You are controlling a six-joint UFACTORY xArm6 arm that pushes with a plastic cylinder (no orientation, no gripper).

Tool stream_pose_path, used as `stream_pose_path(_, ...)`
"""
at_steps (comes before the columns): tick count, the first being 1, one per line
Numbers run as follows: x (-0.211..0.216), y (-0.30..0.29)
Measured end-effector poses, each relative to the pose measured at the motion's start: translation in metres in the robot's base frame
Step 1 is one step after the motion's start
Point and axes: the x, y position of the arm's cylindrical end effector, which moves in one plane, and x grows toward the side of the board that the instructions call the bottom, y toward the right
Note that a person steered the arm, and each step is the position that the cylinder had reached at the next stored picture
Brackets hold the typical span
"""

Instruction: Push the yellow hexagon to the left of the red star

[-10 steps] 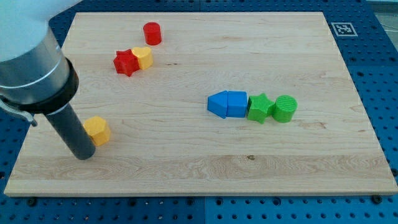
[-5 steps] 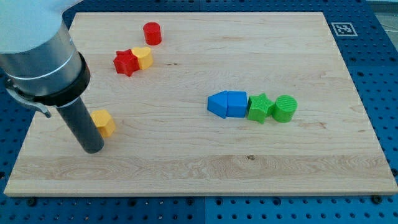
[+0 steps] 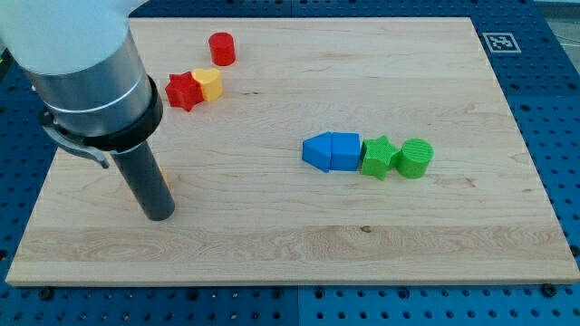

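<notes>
Eight blocks sit on the wooden board, though one barely shows. Starting at the view's left, the dark rod stands near the board's left edge with the tip planted on the wood. The arm carries no claw at all, just this rod, so there is nothing to open or close. The yellow hexagon is only a thin sliver peeking out at the rod's right side, touching it or very nearly.

Up toward the view's top lies the red star, with a second yellow block pressed against its right side and a red cylinder beyond. Well to the right runs a row: two blue blocks, a green star and a green cylinder.

The risk, I'd say, is the hexagon slipping off the rod's round side and drifting right, toward the star's wrong flank, or being driven into the star and knocking it. With so little of the hexagon showing, its facing cannot be told, and its shape offers no clear long axis
</notes>
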Motion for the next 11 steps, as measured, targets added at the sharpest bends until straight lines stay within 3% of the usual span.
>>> stream_pose_path(9,-0.027,-0.023)
stream_pose_path(11,-0.057,-0.018)
